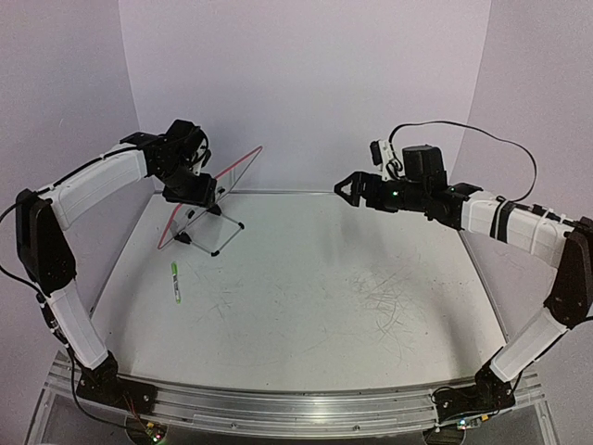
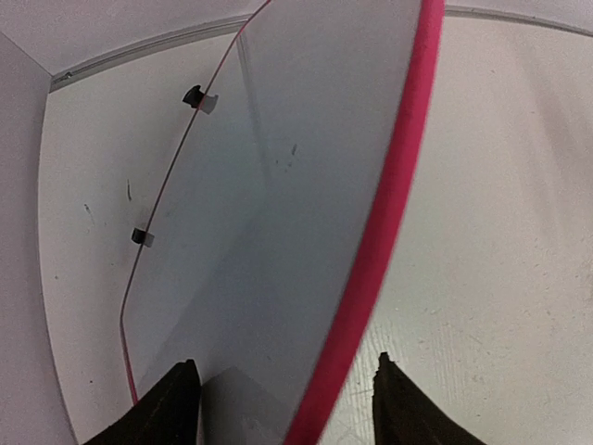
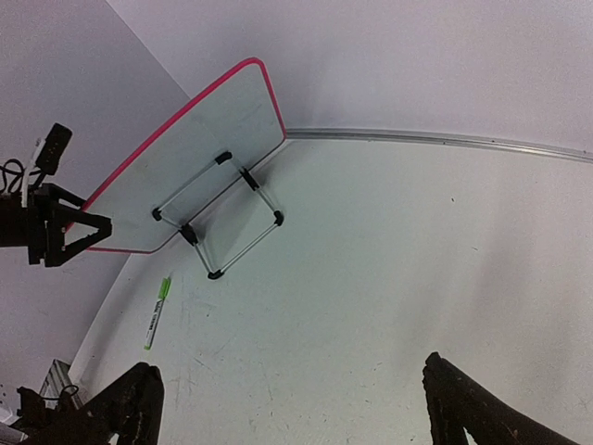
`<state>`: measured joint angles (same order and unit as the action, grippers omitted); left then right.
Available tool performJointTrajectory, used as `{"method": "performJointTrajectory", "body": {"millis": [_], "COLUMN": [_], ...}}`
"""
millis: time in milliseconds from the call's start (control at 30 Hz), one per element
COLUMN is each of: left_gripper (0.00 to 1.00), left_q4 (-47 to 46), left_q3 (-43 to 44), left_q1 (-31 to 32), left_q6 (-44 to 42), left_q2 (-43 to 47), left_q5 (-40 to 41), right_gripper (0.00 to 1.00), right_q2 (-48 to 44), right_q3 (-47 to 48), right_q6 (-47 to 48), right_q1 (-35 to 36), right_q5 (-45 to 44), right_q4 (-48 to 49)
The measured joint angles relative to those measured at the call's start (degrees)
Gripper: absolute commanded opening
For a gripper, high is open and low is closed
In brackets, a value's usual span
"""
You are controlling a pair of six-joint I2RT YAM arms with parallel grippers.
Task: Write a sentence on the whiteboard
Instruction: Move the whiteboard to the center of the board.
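The whiteboard (image 3: 199, 139) is propped tilted on its wire stand (image 3: 246, 247) at ten o'clock on the table (image 1: 371, 306), its pink rim (image 2: 389, 213) straddled by the left gripper (image 2: 287, 408), jaws apart with a gap on each side. The right gripper (image 1: 350, 188) is held wide and empty above one o'clock; a green marker (image 1: 174, 281) lies at nine o'clock. If the rim is pinched off-centre, the light stand could be tipped or slid, and the board knocked over.

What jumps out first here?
The pink-rimmed whiteboard, tilted on its wire stand at the table's far left, with the left arm's jaws straddling its rim. A green marker lies loose in front of it. The right arm hovers far right, jaws open.
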<state>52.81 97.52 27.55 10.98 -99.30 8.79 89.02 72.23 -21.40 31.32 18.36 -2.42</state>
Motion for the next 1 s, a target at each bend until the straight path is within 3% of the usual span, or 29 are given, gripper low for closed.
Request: {"method": "performJointTrajectory", "body": {"millis": [333, 1000], "left_gripper": [0.27, 0.00], "left_q4": [3.45, 8.84], "left_q3": [3.35, 11.51], "left_q1": [0.96, 2.77], "left_q6": [1.22, -0.02], "left_q2": [-2.31, -7.68], "left_q5": [4.54, 7.12], "right_gripper": [0.98, 0.98], "right_q2": [0.04, 1.16], "right_q3": [-0.02, -0.02], "right_q6": [-1.33, -2.10], "right_q1": [1.16, 2.36], "right_q5": [0.71, 0.69], "right_q4": [2.52, 3.48]}}
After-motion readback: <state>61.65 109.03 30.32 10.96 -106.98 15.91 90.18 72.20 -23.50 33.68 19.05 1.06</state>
